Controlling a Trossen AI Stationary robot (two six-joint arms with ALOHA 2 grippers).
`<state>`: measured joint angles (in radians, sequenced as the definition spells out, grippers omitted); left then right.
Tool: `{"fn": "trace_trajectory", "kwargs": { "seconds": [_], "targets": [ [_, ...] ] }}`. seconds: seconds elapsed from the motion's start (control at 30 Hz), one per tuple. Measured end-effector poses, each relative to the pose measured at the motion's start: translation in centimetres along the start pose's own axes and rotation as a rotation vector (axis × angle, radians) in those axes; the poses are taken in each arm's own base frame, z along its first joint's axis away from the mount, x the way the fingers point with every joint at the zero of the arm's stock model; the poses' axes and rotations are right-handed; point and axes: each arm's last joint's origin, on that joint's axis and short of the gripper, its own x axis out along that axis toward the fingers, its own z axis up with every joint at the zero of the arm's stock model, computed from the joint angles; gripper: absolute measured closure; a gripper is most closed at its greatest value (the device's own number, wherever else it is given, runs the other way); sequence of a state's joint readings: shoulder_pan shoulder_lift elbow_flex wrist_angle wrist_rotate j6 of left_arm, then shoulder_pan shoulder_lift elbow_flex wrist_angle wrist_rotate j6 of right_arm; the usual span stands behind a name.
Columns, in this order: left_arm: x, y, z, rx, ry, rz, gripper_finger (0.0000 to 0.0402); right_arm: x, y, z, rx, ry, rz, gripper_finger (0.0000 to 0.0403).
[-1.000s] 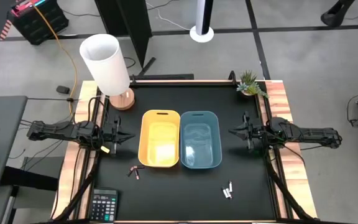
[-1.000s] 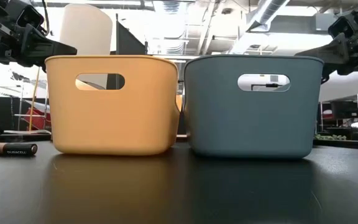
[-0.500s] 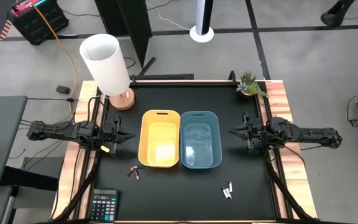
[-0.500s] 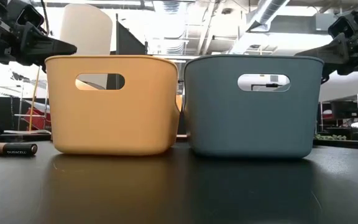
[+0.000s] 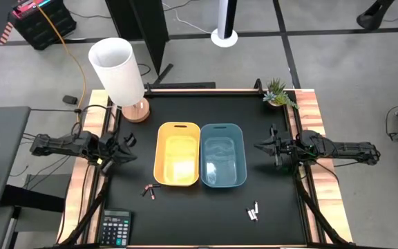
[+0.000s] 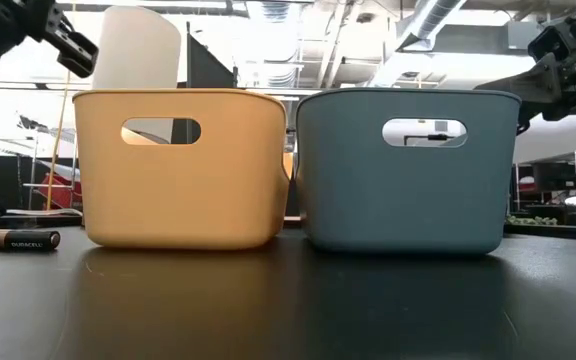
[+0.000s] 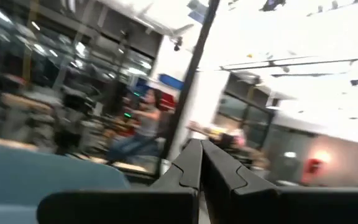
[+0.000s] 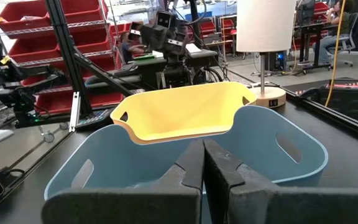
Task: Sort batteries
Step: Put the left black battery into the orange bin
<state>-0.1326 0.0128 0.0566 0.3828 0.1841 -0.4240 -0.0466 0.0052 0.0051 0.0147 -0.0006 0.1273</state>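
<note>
Three dark reddish-brown batteries (image 5: 149, 191) lie on the black table near the yellow bin's front left corner; one shows in the low view (image 6: 23, 240). Several silvery-white batteries (image 5: 253, 211) lie at the front right. My left gripper (image 5: 128, 146) hovers at the table's left side, left of the yellow bin (image 5: 178, 154). It is shut and empty, as the left wrist view (image 7: 201, 163) shows. My right gripper (image 5: 258, 146) hovers right of the blue bin (image 5: 222, 155). It points at the bin and is shut and empty in the right wrist view (image 8: 202, 163).
The two bins stand side by side at the table's middle. A grey calculator (image 5: 115, 228) lies at the front left corner, a white lamp (image 5: 119, 72) stands at the back left, and a small plant (image 5: 278, 93) stands at the back right.
My left gripper has drawn back toward the table's left edge, risen and turned about; in the low view it has moved up and away from the yellow bin's rim. The right arm, bins and batteries have kept still.
</note>
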Motion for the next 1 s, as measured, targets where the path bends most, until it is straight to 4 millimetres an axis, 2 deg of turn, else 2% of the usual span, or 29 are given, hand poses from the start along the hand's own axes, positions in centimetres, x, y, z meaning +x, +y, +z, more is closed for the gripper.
{"fn": "trace_trajectory", "kwargs": {
  "seconds": [0.13, 0.27, 0.57, 0.77, 0.9, 1.0],
  "targets": [
    [0.0, -0.3, 0.2, -0.029, -0.022, -0.026, 0.0400, 0.0, 0.0, 0.0, -0.123, 0.000, -0.001, 0.0375],
    [0.0, -0.3, 0.1, -0.046, -0.017, -0.015, 0.0400, 0.0, 0.0, 0.0, -0.132, 0.000, -0.001, 0.0375],
    [0.6, 0.2, -2.3, -0.044, 0.210, 0.100, 0.0393, 0.0, 0.0, 0.3, -0.125, -0.034, -0.006, 0.0375],
    [2.5, -1.0, -1.0, 0.071, 0.305, 0.181, 0.0337, -0.1, 0.0, 0.6, -0.129, -0.047, -0.005, 0.0375],
    [4.2, -2.0, -0.3, 0.069, 0.509, 0.278, 0.0284, -0.1, 0.0, 0.7, -0.129, -0.050, -0.005, 0.0375],
    [5.8, -3.0, 0.1, 0.014, 0.677, 0.346, 0.0261, -0.1, 0.0, 0.7, -0.129, -0.053, -0.004, 0.0375]
  ]
}}
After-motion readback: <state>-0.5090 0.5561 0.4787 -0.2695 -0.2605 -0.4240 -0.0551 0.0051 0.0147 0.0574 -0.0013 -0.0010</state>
